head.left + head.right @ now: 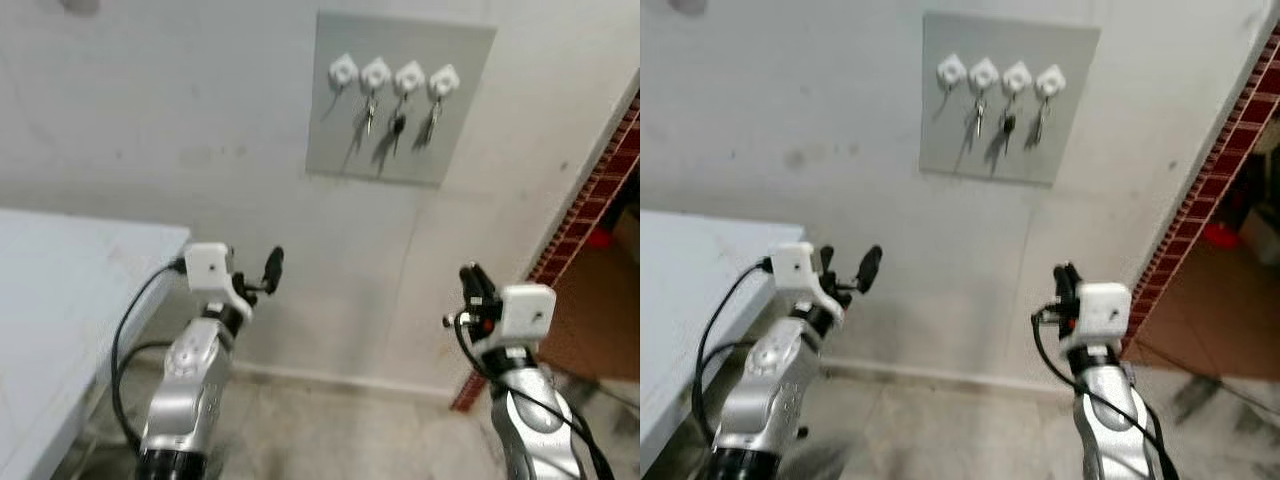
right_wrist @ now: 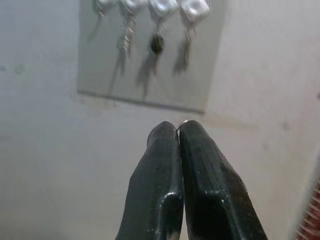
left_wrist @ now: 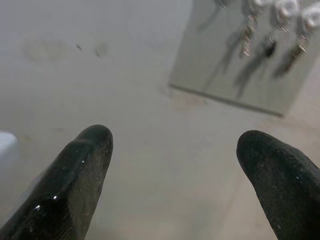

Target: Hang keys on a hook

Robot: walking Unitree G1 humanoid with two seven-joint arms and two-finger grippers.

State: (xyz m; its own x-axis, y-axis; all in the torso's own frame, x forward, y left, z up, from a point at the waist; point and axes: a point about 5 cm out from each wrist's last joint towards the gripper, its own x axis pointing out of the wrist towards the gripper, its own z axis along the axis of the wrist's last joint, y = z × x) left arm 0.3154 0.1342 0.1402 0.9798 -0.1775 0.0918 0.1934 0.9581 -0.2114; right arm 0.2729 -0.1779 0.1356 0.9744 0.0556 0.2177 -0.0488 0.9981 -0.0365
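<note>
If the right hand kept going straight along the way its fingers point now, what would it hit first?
Most likely the bare pale wall, just under the grey square hook board. The right hand, fingers pressed together with a thin metal ring showing at the tips, aims near the board's lower edge; depth is unclear.

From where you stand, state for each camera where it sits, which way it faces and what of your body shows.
Left eye and right eye: on the head, looking forward and down at the wall's hook board; both arms show, left gripper, right gripper.
Left wrist: looks along its open fingers toward the board.
Right wrist: looks along its shut fingers at it.
All views share the hanging keys.
</note>
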